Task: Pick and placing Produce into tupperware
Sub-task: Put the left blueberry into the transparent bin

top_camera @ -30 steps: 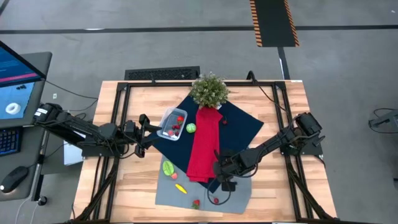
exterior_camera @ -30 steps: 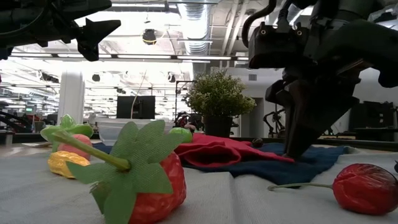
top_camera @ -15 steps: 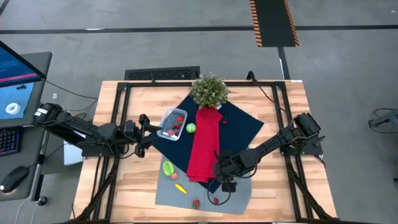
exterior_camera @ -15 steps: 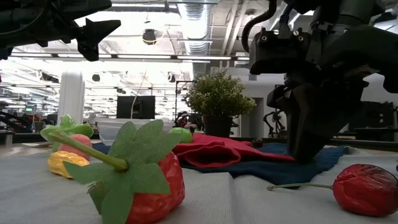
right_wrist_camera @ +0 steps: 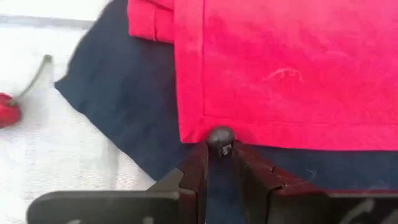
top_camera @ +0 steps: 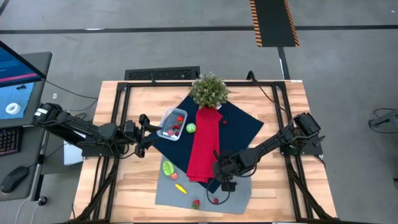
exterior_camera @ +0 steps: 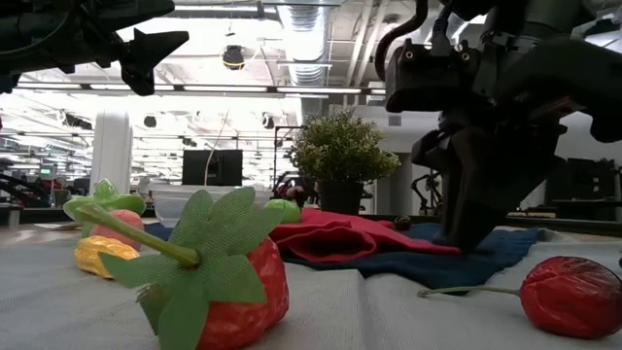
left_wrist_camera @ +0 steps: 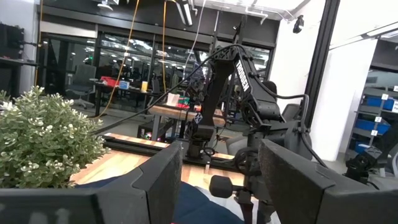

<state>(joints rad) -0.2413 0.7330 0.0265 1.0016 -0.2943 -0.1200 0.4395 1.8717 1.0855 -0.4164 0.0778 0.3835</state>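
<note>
In the low view's foreground a red strawberry (exterior_camera: 238, 292) with a flat green leafy cap lies on the pale grey cloth (exterior_camera: 389, 311), lower centre of the frame, and a glossy red cherry (exterior_camera: 570, 294) with a thin stem sits at lower right. Behind the strawberry at left are a yellow piece (exterior_camera: 102, 255) and a pink piece with green leaves (exterior_camera: 115, 222). At right centre the right gripper (exterior_camera: 465, 238) points down onto the dark blue cloth (exterior_camera: 486, 258); its wrist view shows the fingers drawn close together around a small dark round berry (right_wrist_camera: 219, 138) at the hem of the red cloth (right_wrist_camera: 280, 68), with the berry between the fingertips, though whether it is truly pinched cannot be told. From above, the tupperware (top_camera: 173, 123), a clear rounded-rectangular container with a greyish tint, sits left of centre on the blue cloth with small red pieces inside, and a round green piece (top_camera: 191, 128) lies just beside it on the right. The left gripper (top_camera: 148, 132) waits at the container's left, fingers spread and empty. At upper centre stands the potted plant (top_camera: 209, 90).
</note>
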